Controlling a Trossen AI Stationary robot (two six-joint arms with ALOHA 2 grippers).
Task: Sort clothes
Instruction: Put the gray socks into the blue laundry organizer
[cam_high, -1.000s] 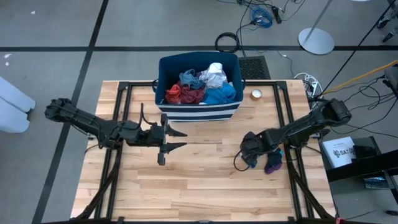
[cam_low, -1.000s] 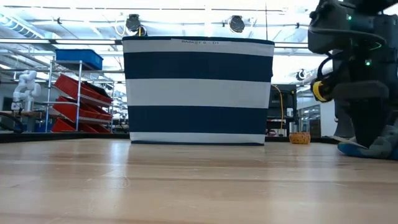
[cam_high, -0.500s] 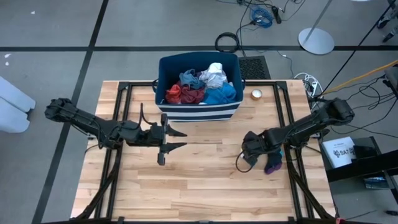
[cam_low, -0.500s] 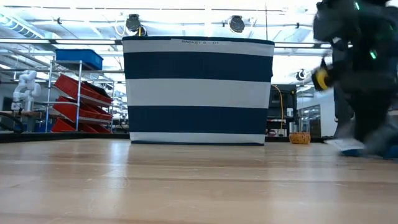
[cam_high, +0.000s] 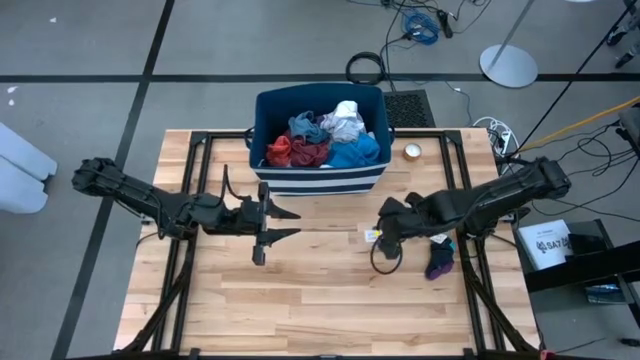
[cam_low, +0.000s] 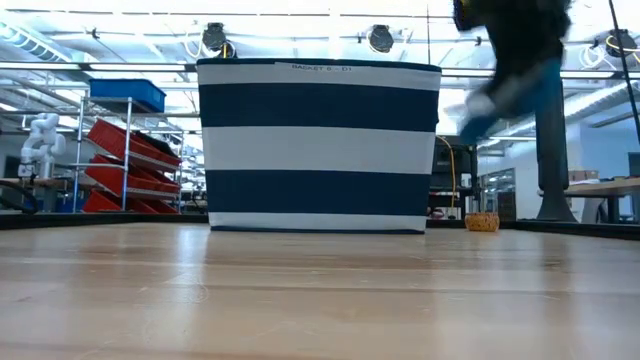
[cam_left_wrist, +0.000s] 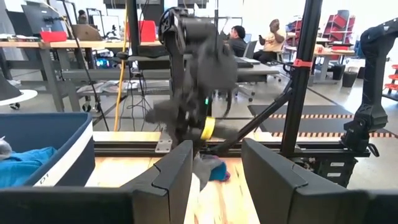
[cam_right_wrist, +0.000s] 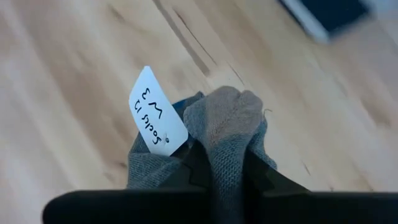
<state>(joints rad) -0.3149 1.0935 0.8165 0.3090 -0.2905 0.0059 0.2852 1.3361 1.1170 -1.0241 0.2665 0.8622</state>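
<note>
right claw | pinched on grey sock, lifted off surface | striped bin at 11 o'clock, near | left claw spread, farther

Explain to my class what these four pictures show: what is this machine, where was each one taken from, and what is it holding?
This is a robot with two dark arms working at a wooden table. One picture looks straight down from above, one looks level across the tabletop, and two come from small cameras on the arms' wrists. At the back of the table stands a navy and white striped bin with clothes inside: red, blue and white pieces. The right hand is shut on a grey sock with a white paper tag, lifted off the table. Another dark piece of clothing lies on the table by that arm. The left hand waits open and empty above the middle of the table.
</note>
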